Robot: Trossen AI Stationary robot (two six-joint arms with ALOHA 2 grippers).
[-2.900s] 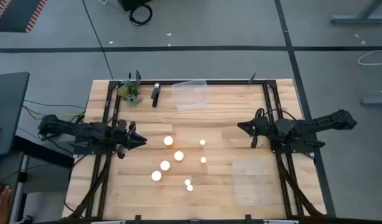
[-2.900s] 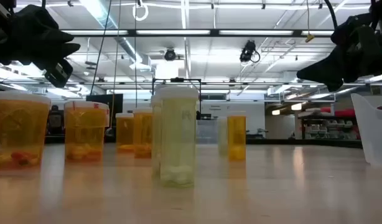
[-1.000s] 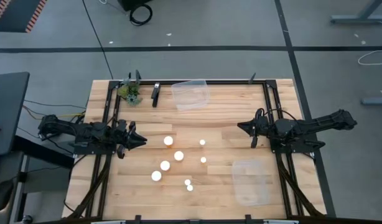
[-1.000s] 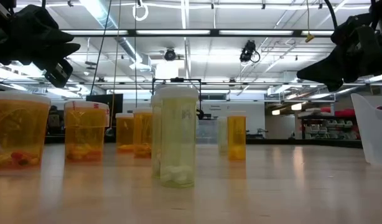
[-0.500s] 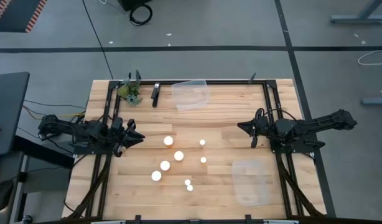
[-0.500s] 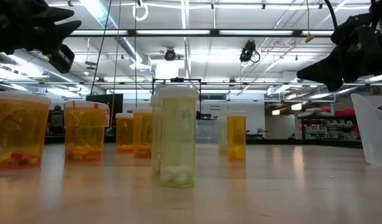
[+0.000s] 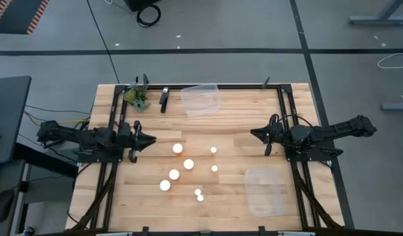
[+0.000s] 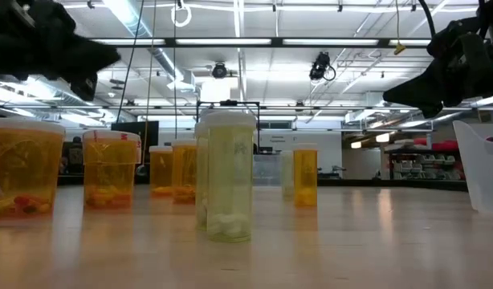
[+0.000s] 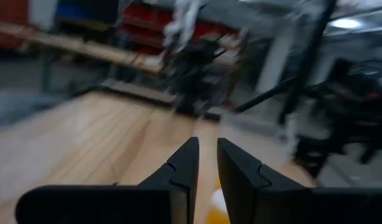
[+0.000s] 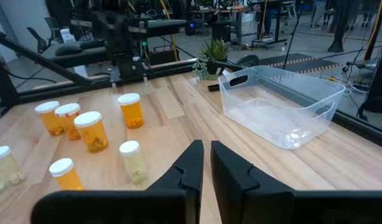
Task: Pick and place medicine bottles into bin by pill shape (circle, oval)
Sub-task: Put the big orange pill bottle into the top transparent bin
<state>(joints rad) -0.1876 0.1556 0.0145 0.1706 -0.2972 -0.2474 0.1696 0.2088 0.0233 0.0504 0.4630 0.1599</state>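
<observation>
The sorting has not really started, as far as I can judge: all the medicine bottles (image 7: 188, 164) I can count stand loose on the wooden table (image 7: 228, 124), in a cluster a little toward the left arm's half, and neither bin holds anything. From above I count eight white caps. The far clear bin (image 7: 201, 99) sits near the table's back edge, and in the right wrist view it is plainly without bottles. The near clear bin (image 7: 264, 191) lies on the right arm's side, toward the front edge, and also looks bare. From table height the orange bottles (image 8: 110, 169) stand upright in a group, with a pale bottle (image 8: 229, 176) in front of them; some pills lie at its bottom, but their shape I cannot tell. The left gripper (image 7: 144, 139) hovers beside the cluster, its fingers nearly together with only a thin slit between them, holding nothing. The right gripper (image 7: 258, 135) waits on the other side of the bottles, well apart from them, its fingers also close together and without load. So every bottle remains to be picked, and each must go to the correct bin by its pill shape.
</observation>
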